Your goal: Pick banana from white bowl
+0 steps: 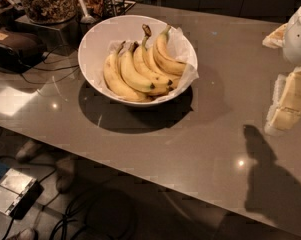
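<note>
A white bowl (91,43) lined with crumpled white paper (183,40) stands on the grey counter (210,134), left of centre. In it the banana (164,56) with the pale green stem lies furthest right, touching a bunch of bananas (129,74) with dark stem tips. The claw (285,115) hangs at the right edge, well apart from the bowl, above its own shadow (266,181).

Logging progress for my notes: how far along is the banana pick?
Done: nothing yet; the banana lies in the white bowl with other bananas. In hand: the hand hangs at the right edge, apart from the bowl. Left: reach, grasp, lift it out.
</note>
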`<state>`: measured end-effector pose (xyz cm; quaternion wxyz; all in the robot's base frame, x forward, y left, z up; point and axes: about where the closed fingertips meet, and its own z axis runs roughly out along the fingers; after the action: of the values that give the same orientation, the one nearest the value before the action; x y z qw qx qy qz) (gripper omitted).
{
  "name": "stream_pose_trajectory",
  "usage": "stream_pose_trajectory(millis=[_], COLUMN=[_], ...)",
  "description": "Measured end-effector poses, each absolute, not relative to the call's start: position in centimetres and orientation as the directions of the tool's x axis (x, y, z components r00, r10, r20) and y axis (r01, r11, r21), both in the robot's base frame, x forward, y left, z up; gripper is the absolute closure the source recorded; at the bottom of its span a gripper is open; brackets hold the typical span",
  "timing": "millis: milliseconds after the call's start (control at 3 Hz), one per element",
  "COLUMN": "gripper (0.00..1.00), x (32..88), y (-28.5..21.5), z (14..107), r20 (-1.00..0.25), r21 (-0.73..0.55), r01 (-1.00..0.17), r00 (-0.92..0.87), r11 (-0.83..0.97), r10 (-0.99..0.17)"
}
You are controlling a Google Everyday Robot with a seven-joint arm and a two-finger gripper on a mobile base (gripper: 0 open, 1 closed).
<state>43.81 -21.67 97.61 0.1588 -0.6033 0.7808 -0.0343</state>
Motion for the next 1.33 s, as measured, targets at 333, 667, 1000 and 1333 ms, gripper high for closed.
stream_pose_trajectory(millis=[333,667,1000,1333], gripper=[0.00,0.00,0.00,0.00], x=[43.8,44.1,45.1,47.7], y=[-21.5,-20.5,-17.1,-14.0], z=[97.8,98.2,100.1,101.2], r20=[-0.205,-0.190,-0.115,-0.096], r21=[-0.255,-0.251,-0.274,-0.303], r01=[-0.928,-0.914,-0.893,-0.851], r00=[-0.223,-0.276,-0.339,-0.422], r11=[0.272,0.318,0.358,0.430], r10=[-0.953,-0.942,-0.934,-0.902])
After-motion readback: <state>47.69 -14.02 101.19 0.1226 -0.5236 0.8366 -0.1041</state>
